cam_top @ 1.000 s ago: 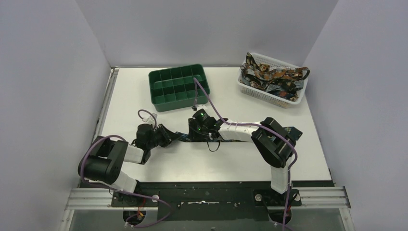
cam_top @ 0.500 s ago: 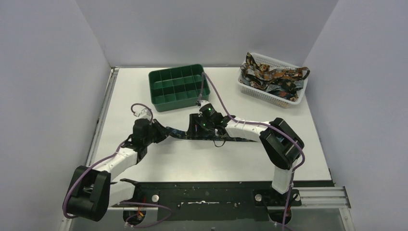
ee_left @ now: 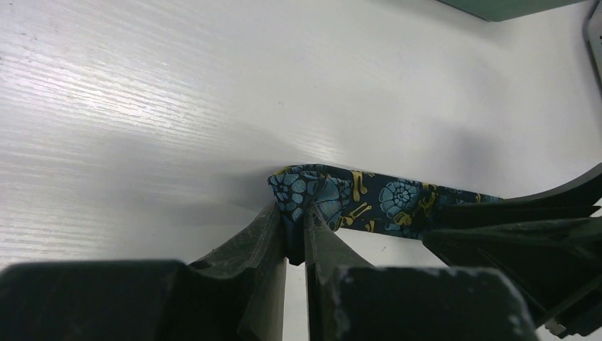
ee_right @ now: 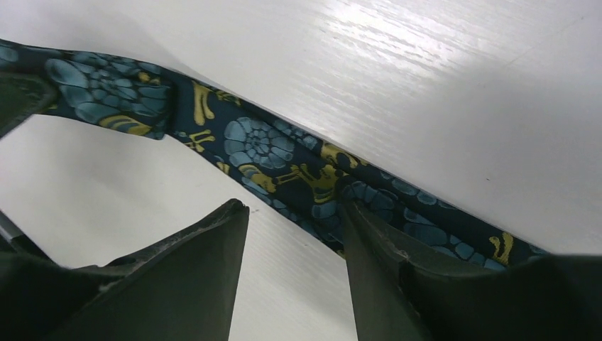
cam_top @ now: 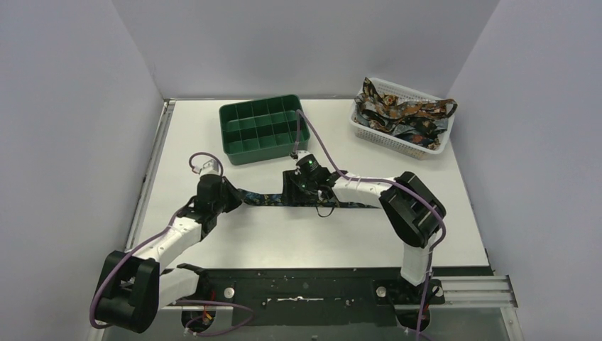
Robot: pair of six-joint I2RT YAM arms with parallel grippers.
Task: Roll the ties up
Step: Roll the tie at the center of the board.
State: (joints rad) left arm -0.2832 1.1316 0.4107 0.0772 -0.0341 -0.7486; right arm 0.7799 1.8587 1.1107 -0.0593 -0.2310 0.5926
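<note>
**One tie laid out, none rolled yet**

A single tie [cam_top: 268, 198] is stretched flat along the table [cam_top: 319, 241] between the two arms. Its folded end is pinched tightly in the left gripper [ee_left: 294, 229], whose jaws are pressed together on the fabric just above the surface. The right gripper [ee_right: 294, 213] is held low over the middle of the strip with its jaws parted. Nothing is clamped between them, and the patterned cloth is seen passing beside one finger.

No coil is visible anywhere. At most a first small fold is formed at the pinched end, so the rolling of this tie is judged to be barely begun.

The remaining ties [cam_top: 397, 114] are heaped loose in the white basket [cam_top: 434, 145] at the far right, well apart from the arms. No rolled tie is seen in the green tray [cam_top: 263, 154]. Nearly the whole task is judged to be left.
</note>
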